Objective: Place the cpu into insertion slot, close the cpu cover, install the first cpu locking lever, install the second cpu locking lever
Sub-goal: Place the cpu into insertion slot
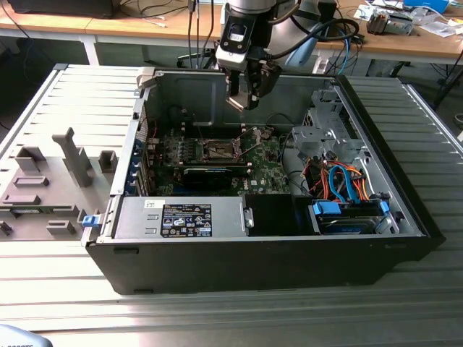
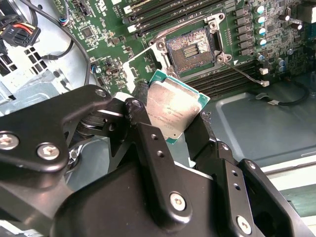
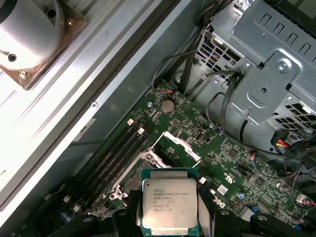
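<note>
- The pincer [image 2: 170, 121] is closed part way. Its two black fingers [image 2: 148, 143] press on two opposite edges of one chip [image 2: 173, 109]. The silver-grey face of the chip shows between the fingers in both wrist views.
- At the exterior view's left, one grey plate with several upright holders [image 1: 43, 191] lies on the ribbed metal table [image 1: 65, 296], just beside the case.
- One black computer case [image 1: 253, 264] lies on its side in the middle of the table, with the open side up.
- Inside it, near the front wall, there is one silver box with a label [image 1: 181, 217]. Behind the box, one long black card [image 1: 210, 173] stands on one green board [image 1: 268, 170].
- One socket [image 2: 190, 48] sits on the board behind the card. Its dark centre is uncovered, and one silver cover [image 3: 181, 144] is tilted up at its side.
- The arm [image 1: 249, 22] comes down from above with the wrist pointing downward. The pincer hangs over the board, a little to the exterior view's right of the socket. The chip is in the air, well apart from the socket and touching only the fingers.
- Further to the exterior view's right stand one silver drive cage [image 1: 325, 130] and one bundle of orange and blue cables [image 1: 347, 181].
</note>
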Available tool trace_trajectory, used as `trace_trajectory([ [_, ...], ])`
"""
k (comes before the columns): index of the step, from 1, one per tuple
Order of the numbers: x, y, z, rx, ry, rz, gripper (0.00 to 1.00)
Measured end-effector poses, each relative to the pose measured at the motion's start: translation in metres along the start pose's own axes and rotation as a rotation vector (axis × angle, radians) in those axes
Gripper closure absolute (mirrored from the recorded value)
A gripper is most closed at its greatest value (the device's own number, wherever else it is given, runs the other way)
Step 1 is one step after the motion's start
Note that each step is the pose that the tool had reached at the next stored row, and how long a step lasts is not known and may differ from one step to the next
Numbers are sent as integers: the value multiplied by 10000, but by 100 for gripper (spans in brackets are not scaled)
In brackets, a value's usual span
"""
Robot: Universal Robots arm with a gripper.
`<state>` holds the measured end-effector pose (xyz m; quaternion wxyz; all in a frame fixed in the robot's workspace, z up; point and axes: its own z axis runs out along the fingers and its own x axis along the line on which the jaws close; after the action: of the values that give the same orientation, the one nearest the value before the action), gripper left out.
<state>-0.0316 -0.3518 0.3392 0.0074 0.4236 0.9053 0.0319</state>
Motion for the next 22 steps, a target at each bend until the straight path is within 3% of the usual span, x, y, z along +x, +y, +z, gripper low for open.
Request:
trace_trajectory([
  [3,0,0,4,0,-1,13,45],
  [5,0,-3,44,-2,-8,129,45],
  [16,0,-3,48,-2,-12,188,45],
  [22,-1,-3,51,-6,-30,470,45],
])
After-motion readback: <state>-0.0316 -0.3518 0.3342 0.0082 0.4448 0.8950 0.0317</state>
